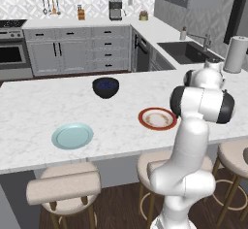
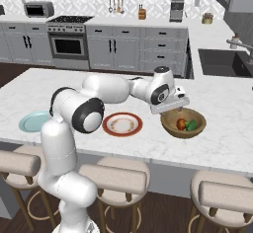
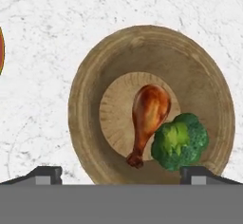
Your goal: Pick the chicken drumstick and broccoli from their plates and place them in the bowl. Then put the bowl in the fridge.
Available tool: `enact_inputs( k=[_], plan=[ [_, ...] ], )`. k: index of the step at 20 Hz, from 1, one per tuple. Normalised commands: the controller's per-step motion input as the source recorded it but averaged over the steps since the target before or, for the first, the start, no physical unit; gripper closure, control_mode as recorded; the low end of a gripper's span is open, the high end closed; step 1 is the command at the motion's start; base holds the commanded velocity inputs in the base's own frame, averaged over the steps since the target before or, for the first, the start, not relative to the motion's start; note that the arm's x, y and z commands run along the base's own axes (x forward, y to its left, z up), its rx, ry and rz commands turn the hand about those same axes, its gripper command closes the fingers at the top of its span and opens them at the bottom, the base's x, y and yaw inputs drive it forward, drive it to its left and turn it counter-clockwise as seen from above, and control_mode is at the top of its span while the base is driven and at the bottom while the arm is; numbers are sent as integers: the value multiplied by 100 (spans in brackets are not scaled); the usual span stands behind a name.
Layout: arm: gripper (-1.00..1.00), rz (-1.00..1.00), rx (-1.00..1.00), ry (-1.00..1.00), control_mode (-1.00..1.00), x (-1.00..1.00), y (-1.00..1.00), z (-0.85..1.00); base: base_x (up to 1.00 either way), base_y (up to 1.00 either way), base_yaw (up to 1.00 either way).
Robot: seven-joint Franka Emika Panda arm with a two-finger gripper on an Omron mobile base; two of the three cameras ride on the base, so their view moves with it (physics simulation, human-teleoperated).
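The light-brown wooden bowl [image 2: 174, 130] stands on the marble island counter, to the right of the two plates. In it lie the orange-brown chicken drumstick [image 3: 149, 114] and, touching it, the dark-green broccoli [image 3: 181, 141]; both also show as the drumstick [image 2: 181, 124] and broccoli [image 2: 192, 125]. My gripper [image 2: 174, 109] hovers just above the bowl's near-left rim, pointing down. In the hand view the gripper [image 3: 122, 175] is open, fingertips [image 3: 47, 174] far apart over the bowl [image 3: 95, 71], holding nothing. The red-rimmed white plate [image 2: 122, 124] and the pale blue-green plate [image 2: 33, 122] are bare. The fridge is out of view.
A dark navy bowl [image 1: 105, 87] sits toward the far side of the island. Padded stools [image 2: 114, 177] line the near edge below the counter. A sink [image 2: 225, 61] and paper towel roll [image 1: 236, 54] lie beyond on the right counter.
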Motion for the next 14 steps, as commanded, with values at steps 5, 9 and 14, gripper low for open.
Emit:
enact_inputs(
  k=[5,9,14],
  plan=[
    [-100,3,0,3,-100,2,47,-2,0,0,0],
    [-100,7,0,0,-100,5,4,-30,0,0,0],
    [-100,5,0,0,-100,2,1,-34,0,0,0]
  ],
)
